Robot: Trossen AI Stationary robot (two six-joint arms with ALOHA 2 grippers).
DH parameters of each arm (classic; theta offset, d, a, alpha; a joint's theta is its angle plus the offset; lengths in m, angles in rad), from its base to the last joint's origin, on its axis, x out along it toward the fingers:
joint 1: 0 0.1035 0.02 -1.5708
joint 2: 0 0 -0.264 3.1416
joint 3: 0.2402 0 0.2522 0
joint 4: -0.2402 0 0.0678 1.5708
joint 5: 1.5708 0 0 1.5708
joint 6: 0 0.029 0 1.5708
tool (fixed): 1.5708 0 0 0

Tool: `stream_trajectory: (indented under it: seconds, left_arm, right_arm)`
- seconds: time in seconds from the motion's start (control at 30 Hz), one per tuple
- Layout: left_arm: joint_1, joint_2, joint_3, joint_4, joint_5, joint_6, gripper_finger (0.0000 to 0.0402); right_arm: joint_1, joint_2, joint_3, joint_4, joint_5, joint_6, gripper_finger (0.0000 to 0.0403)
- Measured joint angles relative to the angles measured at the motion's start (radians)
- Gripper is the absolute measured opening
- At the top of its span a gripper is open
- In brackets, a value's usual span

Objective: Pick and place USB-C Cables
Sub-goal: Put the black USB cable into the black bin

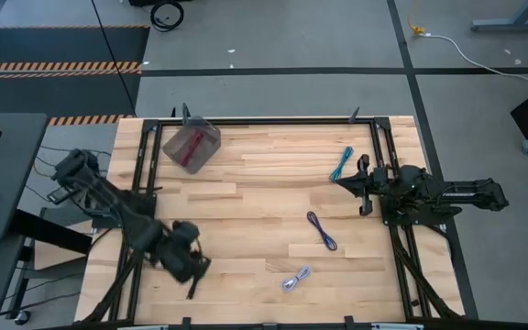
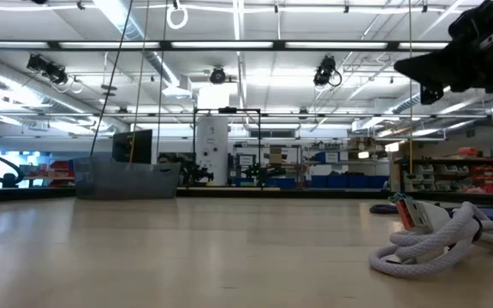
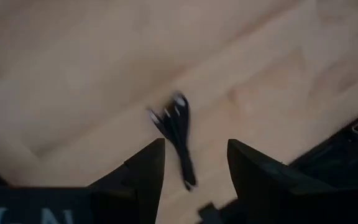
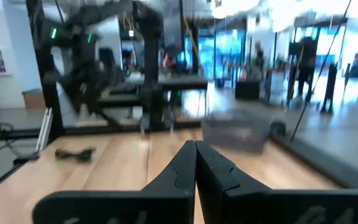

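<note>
The left hand [image 3: 191,163] hangs open and empty over the black cable [image 3: 178,137], which lies on the bench [image 1: 246,211] near its front left corner, long axis running straight between the fingers. The right hand [image 4: 196,163], pinched closed on nothing, waits at the far side.

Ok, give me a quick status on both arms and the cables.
Left tool open above the black cable, not gripping yet. Right tool shut, empty, waiting by the teal cable. Nothing in the way.
</note>
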Motion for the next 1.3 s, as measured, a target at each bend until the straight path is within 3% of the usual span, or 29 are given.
stream_trajectory:
  seconds: [0.3, 0.47, 0.67, 0.83, 1.13, 1.3]
  left_arm:
    - [-0.102, 0.185, 0.000, 0.178, 0.010, -0.225, 0.0181]
    - [-0.109, 0.239, 0.000, 0.199, 0.083, -0.277, 0.0181]
    - [-0.107, 0.283, 0.000, 0.200, 0.076, -0.293, 0.0181]
    - [-0.107, 0.340, 0.000, 0.213, 0.074, -0.303, 0.0181]
    - [-0.097, 0.407, 0.005, 0.277, 0.088, -0.275, 0.0178]
    - [-0.084, 0.413, 0.001, 0.179, 0.123, -0.225, 0.0140]
  right_arm:
    - [0.000, 0.005, 0.000, 0.057, -0.067, -0.210, 0.0033]
    - [0.000, 0.030, 0.000, 0.036, -0.067, -0.252, 0.0091]
    - [0.000, 0.041, 0.000, 0.038, 0.007, -0.228, 0.0171]
    - [0.000, 0.041, 0.000, 0.049, 0.016, -0.143, 0.0212]
    - [0.000, 0.041, 0.000, 0.029, -0.020, -0.059, 0.0222]
    - [0.000, 0.041, 0.000, 0.026, -0.061, -0.033, 0.0219]
